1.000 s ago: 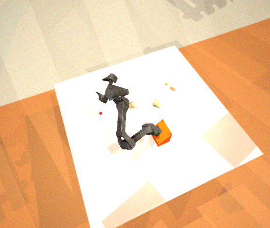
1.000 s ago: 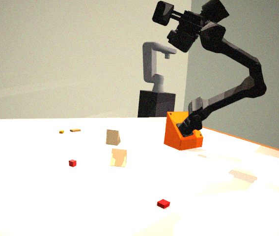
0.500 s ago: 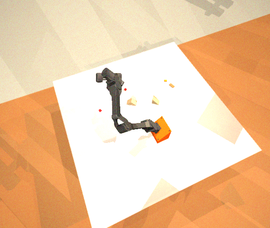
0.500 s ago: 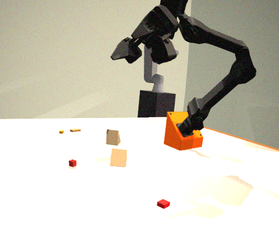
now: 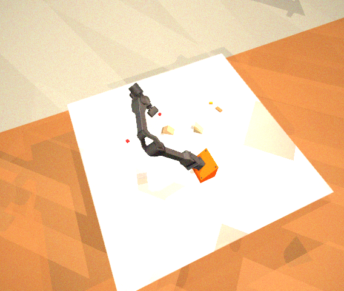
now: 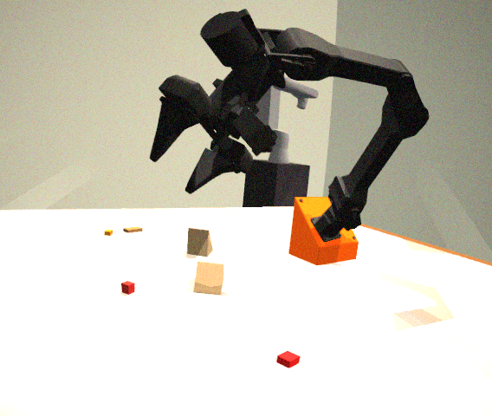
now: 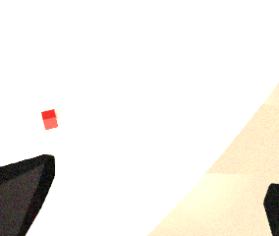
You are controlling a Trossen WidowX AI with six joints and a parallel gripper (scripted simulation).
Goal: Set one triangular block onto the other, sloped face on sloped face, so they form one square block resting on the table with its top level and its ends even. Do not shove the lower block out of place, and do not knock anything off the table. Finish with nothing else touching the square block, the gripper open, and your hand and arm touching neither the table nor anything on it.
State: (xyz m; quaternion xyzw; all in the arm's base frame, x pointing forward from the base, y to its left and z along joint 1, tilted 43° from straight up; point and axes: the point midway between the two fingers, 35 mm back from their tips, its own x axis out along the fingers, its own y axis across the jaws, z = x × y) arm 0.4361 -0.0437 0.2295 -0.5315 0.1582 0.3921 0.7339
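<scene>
One pale wooden triangular block (image 5: 168,130) (image 6: 209,278) lies on the white table (image 5: 215,207) (image 6: 80,358), nearer to the exterior view. The other triangular block (image 5: 198,128) (image 6: 198,242) stands a short way beyond it, apart from it. Its face toward the exterior camera is in shade. My gripper (image 6: 171,175) (image 7: 163,182) is wide open and empty, high above the table. In the exterior view it is above both blocks. Neither block shows in the wrist view.
A red cube (image 5: 159,114) (image 6: 127,287) lies near the closer block. Another red piece (image 5: 127,140) (image 6: 288,359) lies farther off. A small yellow piece (image 5: 211,102) (image 6: 108,232) and an orange-brown bar (image 5: 218,109) (image 6: 132,230) lie beyond. The orange base (image 5: 209,164) (image 6: 303,239) carries my arm.
</scene>
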